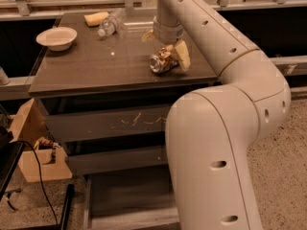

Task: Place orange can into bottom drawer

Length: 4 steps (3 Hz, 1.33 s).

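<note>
Gripper (165, 47) sits at the orange can (162, 61) on the tabletop (96, 68); it does not grip it yet. Bottle (109, 25) and bowl (56, 37) lie behind, and the arm (216, 152) overlaps the open bottom drawer (127, 200).

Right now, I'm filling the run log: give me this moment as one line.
gripper: at orange-gold metal can | can: lying on brown tabletop | bottom grey-brown wooden drawer: pulled open

Arm (225, 47) bends forward; hand (164, 47) at its tip points down, fingers (183, 55) spread.

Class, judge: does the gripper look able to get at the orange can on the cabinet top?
Probably yes: the gripper is right at the orange can, nothing between; bottle and bowl lie well aside.
</note>
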Each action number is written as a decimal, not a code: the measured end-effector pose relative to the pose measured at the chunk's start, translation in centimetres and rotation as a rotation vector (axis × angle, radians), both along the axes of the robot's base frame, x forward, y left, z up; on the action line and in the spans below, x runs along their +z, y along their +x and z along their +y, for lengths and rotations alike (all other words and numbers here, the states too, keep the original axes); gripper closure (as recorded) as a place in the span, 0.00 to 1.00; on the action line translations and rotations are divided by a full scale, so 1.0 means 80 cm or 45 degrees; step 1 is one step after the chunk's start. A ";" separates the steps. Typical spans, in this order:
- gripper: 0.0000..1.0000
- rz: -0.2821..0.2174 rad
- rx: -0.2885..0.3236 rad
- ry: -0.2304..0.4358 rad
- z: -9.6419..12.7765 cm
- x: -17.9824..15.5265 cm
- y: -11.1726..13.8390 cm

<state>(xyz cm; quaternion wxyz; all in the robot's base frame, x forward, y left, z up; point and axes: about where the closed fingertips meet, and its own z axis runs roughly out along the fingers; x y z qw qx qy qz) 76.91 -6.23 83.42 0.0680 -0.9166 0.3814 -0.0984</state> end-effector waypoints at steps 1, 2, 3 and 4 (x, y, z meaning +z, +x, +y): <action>0.19 0.015 -0.003 -0.003 0.000 -0.006 0.003; 0.43 0.015 -0.003 -0.003 0.000 -0.006 0.003; 0.66 0.015 -0.003 -0.003 0.000 -0.006 0.003; 0.95 0.015 -0.003 -0.003 0.000 -0.006 0.003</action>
